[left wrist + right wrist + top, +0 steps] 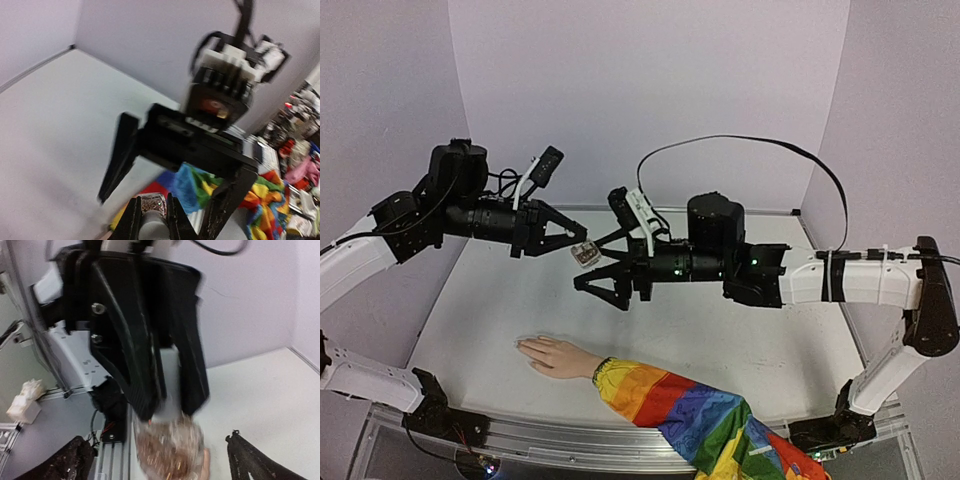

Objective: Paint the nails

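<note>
Top external view: both arms are raised and meet in mid-air above and behind the mannequin hand (555, 356).
Mannequin hand: lies flat on the tabletop (740, 335) near the front edge, fingers pointing left. The rainbow sleeve (690, 408) trails off to its right.
Nails (520, 346): at the left end of the mannequin hand. They are too small to tell from the skin, and no polish shows.
Bottle (583, 254): small, clear and glittery, held in the air above the mannequin hand and well apart from it. The cap can't be made out; the wrist views are blurred.
Left gripper (579, 250): jaws clenched on the bottle, which it holds out sideways — probably to present it to the other arm.
Right gripper (600, 268): jaws spread wide and empty, facing the bottle from just beside it. I can't tell whether it touches.
Step (judged): opening the bottle and getting the brush out. Painting has not begun.
Next needs: the right jaws must centre on the glittery body before closing, while the left keeps the bottle steady.
Risk: an off-centre pinch could twist the bottle loose — it would drop near the mannequin hand.
</note>
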{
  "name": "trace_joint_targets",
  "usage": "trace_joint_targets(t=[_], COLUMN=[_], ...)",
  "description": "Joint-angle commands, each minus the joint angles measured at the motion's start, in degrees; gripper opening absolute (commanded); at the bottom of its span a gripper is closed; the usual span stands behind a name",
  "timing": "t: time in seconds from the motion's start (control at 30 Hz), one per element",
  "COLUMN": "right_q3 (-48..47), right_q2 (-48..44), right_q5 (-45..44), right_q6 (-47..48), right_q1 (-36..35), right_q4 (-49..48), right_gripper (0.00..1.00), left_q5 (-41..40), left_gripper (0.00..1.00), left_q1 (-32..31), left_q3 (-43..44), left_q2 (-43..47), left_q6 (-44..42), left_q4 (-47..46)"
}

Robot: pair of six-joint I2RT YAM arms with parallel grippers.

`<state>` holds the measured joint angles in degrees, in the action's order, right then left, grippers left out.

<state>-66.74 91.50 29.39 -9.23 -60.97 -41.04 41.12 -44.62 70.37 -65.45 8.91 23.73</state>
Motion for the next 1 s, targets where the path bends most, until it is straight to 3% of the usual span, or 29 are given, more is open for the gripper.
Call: trace_joint_targets(t=[0.0, 0.07, 0.13, 0.33, 0.57, 0.97], right_q3=[3.7, 6.3, 8.8, 14.9, 19.1, 22.9], right_q2=[-3.5, -5.3, -6.9, -12.5, -18.6, -26.0], right_q5=[-20.9, -25.2, -28.7, -36.8, -38.2, -39.4], right_q6=[2.8, 2.3, 1.5, -1.6, -1.6, -1.4], right_q1=[2.2, 2.8, 3.3, 5.3, 7.3, 7.9], right_q4=[7.3, 8.7, 9.8, 10.6, 11.1, 9.1], right_gripper=[0.98, 0.98, 0.98, 0.98, 0.98, 0.98], left_q5=[-34.3, -44.1, -48.7, -62.3, -60.2, -63.3], left_gripper=[0.0, 0.0, 0.0, 0.0, 0.0, 0.0], left_q1=[2.5, 5.6, 9.3, 13.6, 22.0, 24.0], left_q3=[1.1, -1.5, -6.3, -21.1, -28.5, -27.1], left_q2=[2.6, 3.2, 4.2, 3.3, -6.1, -17.7], left_q6=[1.6, 3.7, 4.8, 4.4, 8.3, 16.8], left_q4=[9.6, 10.3, 7.6, -8.2, -18.7, -19.9])
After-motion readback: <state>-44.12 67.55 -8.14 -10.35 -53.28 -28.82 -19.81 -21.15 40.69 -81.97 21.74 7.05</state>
